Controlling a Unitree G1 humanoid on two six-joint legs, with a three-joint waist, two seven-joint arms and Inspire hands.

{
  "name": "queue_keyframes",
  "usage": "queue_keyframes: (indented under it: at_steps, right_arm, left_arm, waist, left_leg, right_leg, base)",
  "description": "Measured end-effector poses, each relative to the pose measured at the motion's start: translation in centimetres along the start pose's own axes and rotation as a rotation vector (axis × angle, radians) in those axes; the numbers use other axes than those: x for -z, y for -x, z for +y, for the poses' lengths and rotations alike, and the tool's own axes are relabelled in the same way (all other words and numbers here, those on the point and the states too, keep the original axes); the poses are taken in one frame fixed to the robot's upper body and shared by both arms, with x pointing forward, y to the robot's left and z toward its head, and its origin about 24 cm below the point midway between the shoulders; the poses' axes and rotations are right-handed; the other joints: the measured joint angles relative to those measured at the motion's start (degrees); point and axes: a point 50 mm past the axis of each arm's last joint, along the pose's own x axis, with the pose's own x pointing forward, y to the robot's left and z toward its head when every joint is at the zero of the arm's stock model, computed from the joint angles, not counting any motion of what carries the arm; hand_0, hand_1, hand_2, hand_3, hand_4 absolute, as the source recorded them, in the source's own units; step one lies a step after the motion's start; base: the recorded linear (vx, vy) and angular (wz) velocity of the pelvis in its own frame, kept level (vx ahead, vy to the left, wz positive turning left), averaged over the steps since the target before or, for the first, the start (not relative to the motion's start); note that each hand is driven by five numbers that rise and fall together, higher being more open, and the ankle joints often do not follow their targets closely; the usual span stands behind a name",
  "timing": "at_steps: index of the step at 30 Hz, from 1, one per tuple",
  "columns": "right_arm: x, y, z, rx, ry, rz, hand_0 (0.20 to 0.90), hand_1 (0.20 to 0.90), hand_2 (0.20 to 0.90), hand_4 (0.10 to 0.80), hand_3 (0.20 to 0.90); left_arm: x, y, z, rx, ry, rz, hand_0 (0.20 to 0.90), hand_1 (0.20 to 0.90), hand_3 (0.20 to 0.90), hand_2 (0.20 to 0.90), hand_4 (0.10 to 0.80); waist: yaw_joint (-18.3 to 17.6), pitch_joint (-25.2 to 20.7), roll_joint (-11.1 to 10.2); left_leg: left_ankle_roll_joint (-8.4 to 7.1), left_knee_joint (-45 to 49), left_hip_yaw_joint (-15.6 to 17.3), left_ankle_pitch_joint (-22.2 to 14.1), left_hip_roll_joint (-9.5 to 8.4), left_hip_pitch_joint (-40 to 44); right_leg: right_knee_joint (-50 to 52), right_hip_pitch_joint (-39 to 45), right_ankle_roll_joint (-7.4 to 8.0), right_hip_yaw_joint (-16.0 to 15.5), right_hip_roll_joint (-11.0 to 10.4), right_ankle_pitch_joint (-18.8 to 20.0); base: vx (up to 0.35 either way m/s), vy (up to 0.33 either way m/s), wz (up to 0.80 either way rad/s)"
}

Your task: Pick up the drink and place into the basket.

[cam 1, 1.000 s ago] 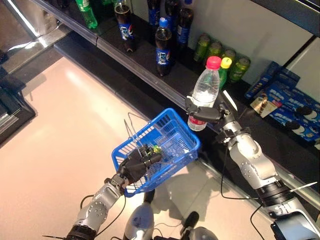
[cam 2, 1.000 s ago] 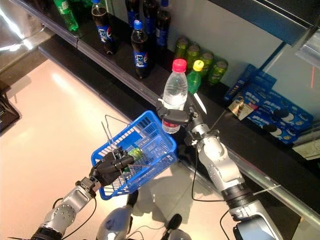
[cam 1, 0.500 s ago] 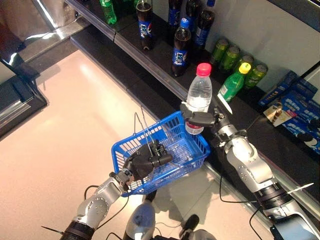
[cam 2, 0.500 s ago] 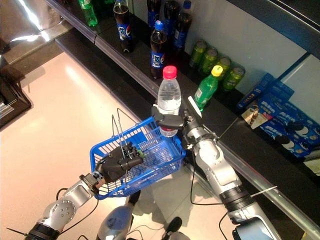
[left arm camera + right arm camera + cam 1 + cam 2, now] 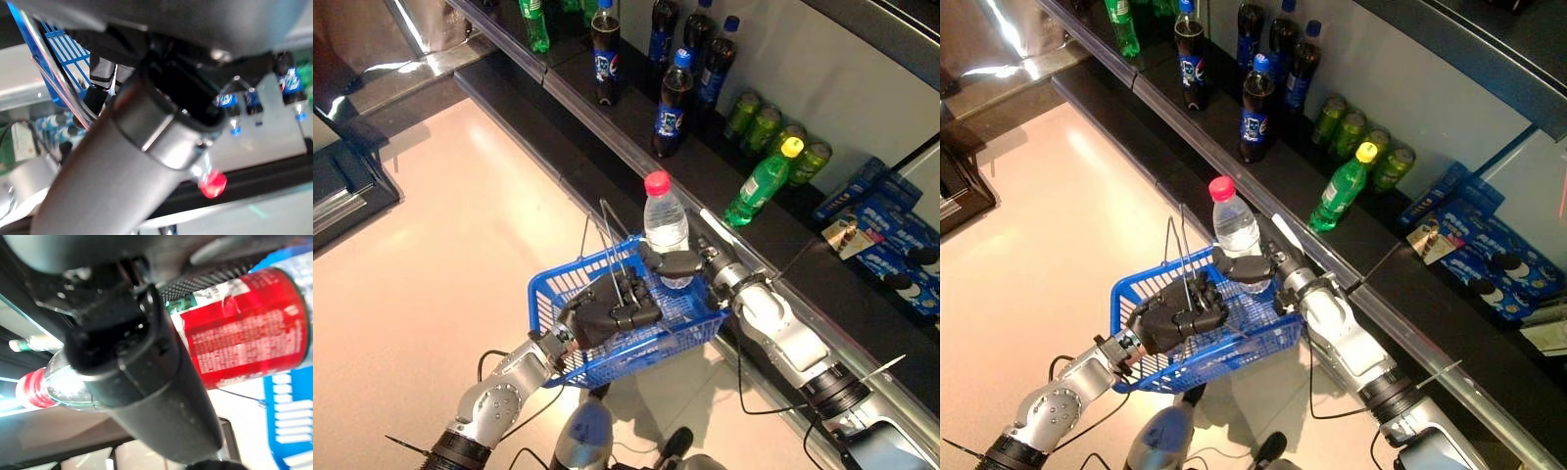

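**A:** Clear plastic water bottle with the pink cap and red label [image 5: 667,227], where do we have it right now?

**B:** We've got it upright in the right hand [image 5: 677,262], fingers wrapped around the lower part at the label. Its bottom end sits down inside the blue plastic basket [image 5: 553,291], near the far rim, neck and cap poking up above it.

**A:** And the left hand [image 5: 605,312]?

**B:** Closed on the basket's thin wire handles [image 5: 616,250], carrying the basket above the pale glossy floor [image 5: 440,225].

**A:** Anything behind?

**B:** The dark shelf [image 5: 626,147], with dark cola bottles with blue labels [image 5: 672,103], a green bottle with a yellow cap [image 5: 761,183] standing just past the right arm, and green cans [image 5: 763,122] at the back.
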Motion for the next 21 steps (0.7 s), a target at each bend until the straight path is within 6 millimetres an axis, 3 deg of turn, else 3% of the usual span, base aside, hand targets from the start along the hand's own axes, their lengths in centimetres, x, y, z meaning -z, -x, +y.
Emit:
queue_keyframes:
  at_steps: [9, 21]
  right_arm:
    - [3.6, 0.5, 0.9, -0.039, 0.143, 0.167, 0.300, 0.300, 0.300, 0.100, 0.200]
    - [5.6, 0.9, 0.8, -0.038, 0.218, 0.272, 0.300, 0.300, 0.300, 0.100, 0.200]
  left_arm:
    - [0.0, -0.2, -0.8, 0.068, -0.023, 0.015, 0.300, 0.300, 0.200, 0.300, 0.100]
    - [0.1, -0.1, -0.8, 0.087, -0.043, 0.044, 0.300, 0.300, 0.200, 0.300, 0.100]
  waist:
    - [1.11, -0.20, -0.31]
    - [1.36, -0.28, -0.44]
  left_leg:
    - [-0.05, 0.01, -0.50, 0.06, -0.12, -0.23]
    - [-0.16, 0.01, -1.18, 0.37, -0.20, -0.65]
  right_leg:
    - [0.00, 0.00, 0.23, -0.08, -0.05, -0.15]
    - [0.00, -0.06, 0.45, -0.08, -0.05, -0.32]
  base:
    - [-0.004, -0.015, 0.02]
    - [-0.001, -0.005, 0.03]
